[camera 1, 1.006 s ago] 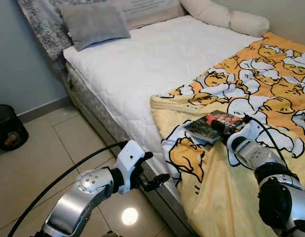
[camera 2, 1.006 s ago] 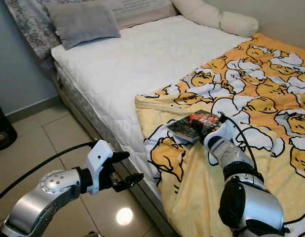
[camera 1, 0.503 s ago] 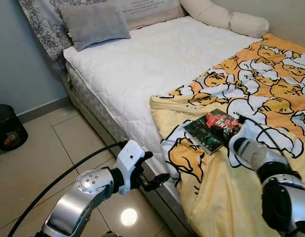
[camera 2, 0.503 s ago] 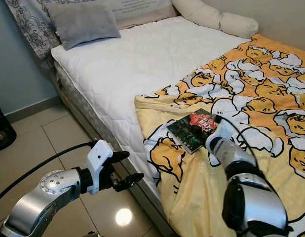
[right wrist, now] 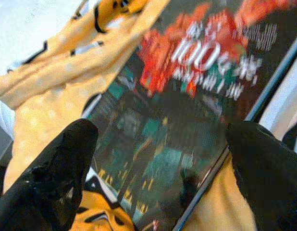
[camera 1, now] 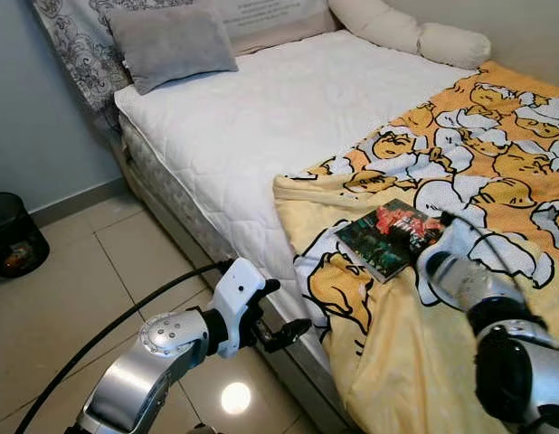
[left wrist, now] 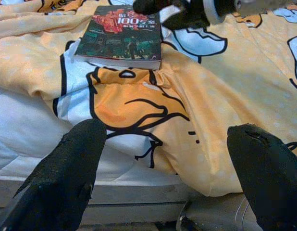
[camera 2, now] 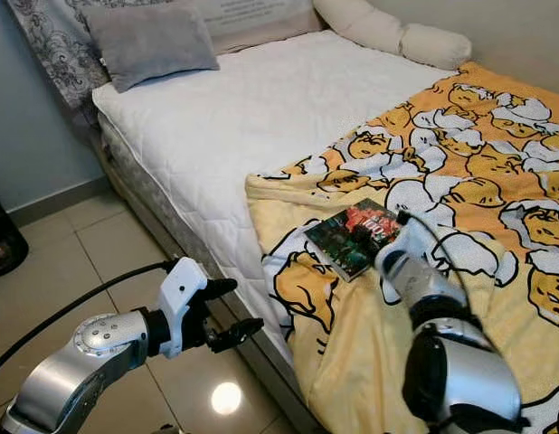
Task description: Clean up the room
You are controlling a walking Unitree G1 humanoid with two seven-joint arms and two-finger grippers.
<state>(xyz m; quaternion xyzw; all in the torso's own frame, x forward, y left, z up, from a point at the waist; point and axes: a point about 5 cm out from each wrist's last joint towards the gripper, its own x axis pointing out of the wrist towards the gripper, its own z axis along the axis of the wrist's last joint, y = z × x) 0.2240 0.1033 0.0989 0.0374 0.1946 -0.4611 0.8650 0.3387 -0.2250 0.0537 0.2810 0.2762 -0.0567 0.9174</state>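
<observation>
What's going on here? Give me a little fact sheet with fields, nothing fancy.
Place: bedroom, tiled floor
Book: flat on the yellow cartoon blanket, near the bed's edge
Right gripper: open, fingers spread over the book's cover
Left gripper: open, held beside the bed, above the floor
Grey pillow: at the head of the bed
Dark bin: on the floor by the wall

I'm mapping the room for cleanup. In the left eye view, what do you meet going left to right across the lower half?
Black bin → left gripper → book on the yellow blanket → right gripper.
</observation>
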